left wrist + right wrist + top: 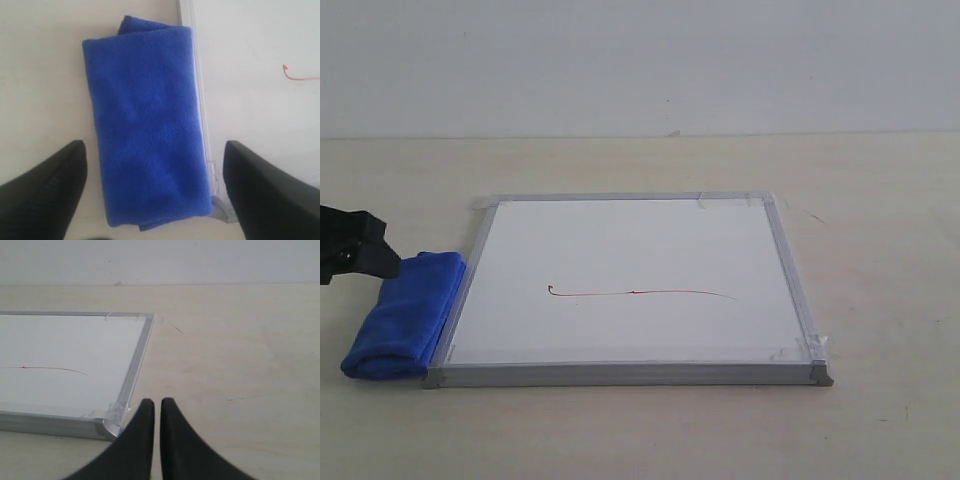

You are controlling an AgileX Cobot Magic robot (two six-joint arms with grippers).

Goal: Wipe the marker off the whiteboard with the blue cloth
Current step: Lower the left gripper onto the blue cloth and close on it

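Left hand (155,147) hangs spread wide above the blue cloth (145,125), gripping nothing. I judge the pick-up is the step in hand. My next move calls for a drop and a close on the bundle. The cloth lies at lower left of the exterior frame, touching the whiteboard (630,250) edge, so one finger risks landing on the frame. Right hand (157,407), nearly closed and empty, hovers off the lower-right corner. Farther in, a red marker (640,292) line crosses mid-board, with open bench (880,420) beyond.
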